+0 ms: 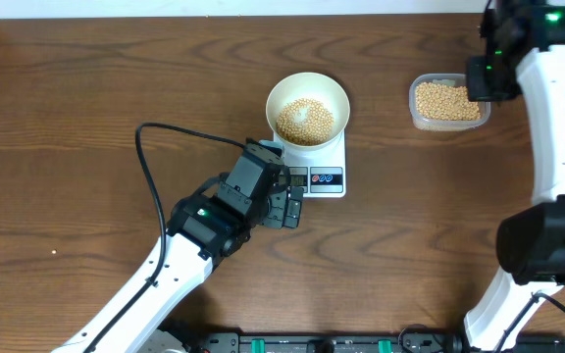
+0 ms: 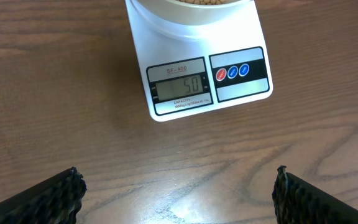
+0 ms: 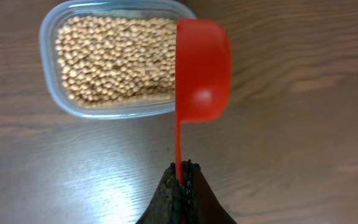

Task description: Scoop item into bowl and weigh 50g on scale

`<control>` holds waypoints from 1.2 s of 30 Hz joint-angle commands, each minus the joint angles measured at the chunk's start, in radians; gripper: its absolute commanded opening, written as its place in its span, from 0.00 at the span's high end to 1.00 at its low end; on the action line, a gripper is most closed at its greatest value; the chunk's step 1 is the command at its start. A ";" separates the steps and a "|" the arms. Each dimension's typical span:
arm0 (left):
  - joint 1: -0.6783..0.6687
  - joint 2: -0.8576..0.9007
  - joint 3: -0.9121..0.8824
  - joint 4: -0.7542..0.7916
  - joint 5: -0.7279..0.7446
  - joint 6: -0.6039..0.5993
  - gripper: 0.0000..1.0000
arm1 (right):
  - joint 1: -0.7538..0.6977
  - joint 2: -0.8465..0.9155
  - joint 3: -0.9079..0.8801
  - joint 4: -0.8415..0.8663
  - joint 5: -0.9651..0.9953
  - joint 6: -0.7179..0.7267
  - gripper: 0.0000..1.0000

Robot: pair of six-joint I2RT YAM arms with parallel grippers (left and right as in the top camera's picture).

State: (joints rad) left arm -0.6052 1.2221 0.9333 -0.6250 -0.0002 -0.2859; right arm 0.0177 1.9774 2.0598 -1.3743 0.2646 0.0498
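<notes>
The white bowl (image 1: pixel 307 106) stands on the white scale (image 1: pixel 328 181) and holds pale tan beans (image 1: pixel 305 120). In the left wrist view the scale (image 2: pixel 166 37) shows 50 on its display (image 2: pixel 180 88), with red and blue buttons (image 2: pixel 232 72) beside it. My left gripper (image 2: pixel 178 193) is open and empty, just in front of the scale. My right gripper (image 3: pixel 184 171) is shut on the handle of a red scoop (image 3: pixel 202 68). The scoop is turned on its side by the right end of the clear tub of beans (image 3: pixel 114 59).
The clear plastic tub (image 1: pixel 446 101) sits at the back right, to the right of the scale. The right arm (image 1: pixel 557 147) runs along the right edge. A black cable (image 1: pixel 160 132) loops left of the left arm. Bare wooden table (image 1: pixel 86 88) lies to the left.
</notes>
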 commanded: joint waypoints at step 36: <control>0.000 -0.001 -0.008 -0.003 -0.012 -0.001 0.02 | -0.338 -0.003 -0.499 0.399 -0.915 0.179 0.52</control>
State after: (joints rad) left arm -0.6052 1.2221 0.9333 -0.6250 -0.0002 -0.2855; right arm -0.3058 1.9781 1.5726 -0.9600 -0.5865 0.2768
